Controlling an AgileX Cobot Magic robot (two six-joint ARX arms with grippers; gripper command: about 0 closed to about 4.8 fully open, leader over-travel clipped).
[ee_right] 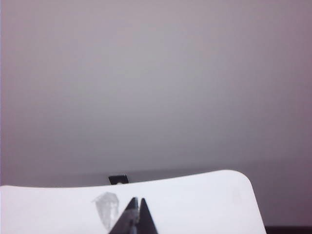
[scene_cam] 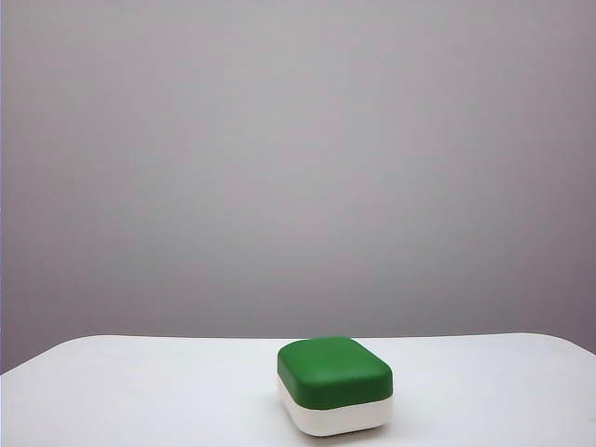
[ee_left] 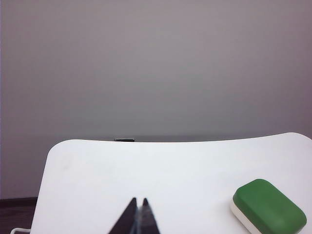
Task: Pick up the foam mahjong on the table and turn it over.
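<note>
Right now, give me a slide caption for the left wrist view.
Shut left end effector hovers over the white table, apart from the foam mahjong lying green side up.

foam mahjong (scene_cam: 334,386): on table (scene_cam: 140,391), near front edge | grippers: apparently apart from it

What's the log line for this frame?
mahjong: green up, on table | left pincer: shut, empty | right pincer: shut, empty

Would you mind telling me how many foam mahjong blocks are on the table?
1. The foam mahjong sits green side up on the table, near its front edge; none appears hidden.
</note>
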